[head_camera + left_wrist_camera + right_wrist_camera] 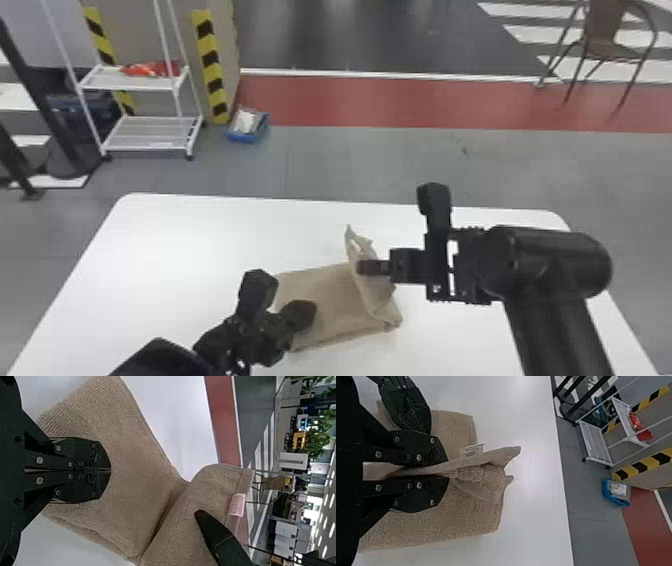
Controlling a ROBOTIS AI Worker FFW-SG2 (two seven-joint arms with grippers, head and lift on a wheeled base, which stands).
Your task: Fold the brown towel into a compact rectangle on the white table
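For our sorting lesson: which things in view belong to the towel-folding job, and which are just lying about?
Job:
- brown towel
- white table
- left gripper
- right gripper, pinching the towel

Lying about:
- white rack
- red item on its shelf
- blue tray on the floor
- chair

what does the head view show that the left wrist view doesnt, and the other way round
Head view: a white rack with a red item on its upper shelf, and a blue container on the floor.
Left wrist view: a pink tag on the towel, and green plants in the background.
Both: the towel, white table, chair, left gripper and right gripper.
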